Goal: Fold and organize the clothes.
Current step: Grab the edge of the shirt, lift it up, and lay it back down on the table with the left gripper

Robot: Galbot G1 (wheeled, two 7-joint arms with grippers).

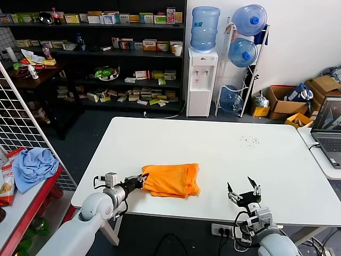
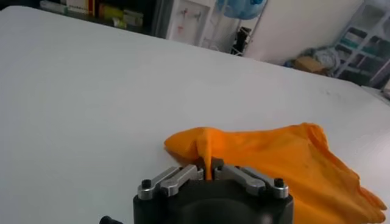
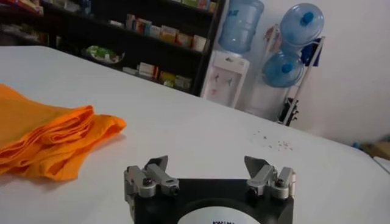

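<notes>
Left gripper (image 2: 209, 170) has its fingers (image 1: 139, 181) pinched tight on the near-left edge of the bright orange short-sleeved cotton T-shirt (image 1: 171, 180), with a little ridge of fabric pulled up between them in the left wrist view. The shirt is bunched into a soft, rumpled, roughly folded stack near the front edge of the plain white table (image 1: 213, 144), slightly left of centre, its layered hems showing along the side facing the right arm.

Right gripper (image 1: 244, 189) sits low over the table's front edge, well apart from the shirt, fingers (image 3: 155, 173) spread wide with nothing in them.

Containers: a cardboard box (image 1: 284, 101) on the floor at the far right with stuff in it I can't make out, and blue water jugs (image 1: 244, 52) stacked in a wire rack beside a white water dispenser (image 1: 202, 80) carrying another jug.

Table is smooth and matte, with a few small specks (image 1: 249, 141) on the far right side. A laptop (image 1: 328, 128) sits on a neighbouring table at right. Dark shelves (image 1: 106, 53) full of small boxes line the back wall, and a light blue cloth (image 1: 34, 166) lies crumpled on a red-edged side table at left.
</notes>
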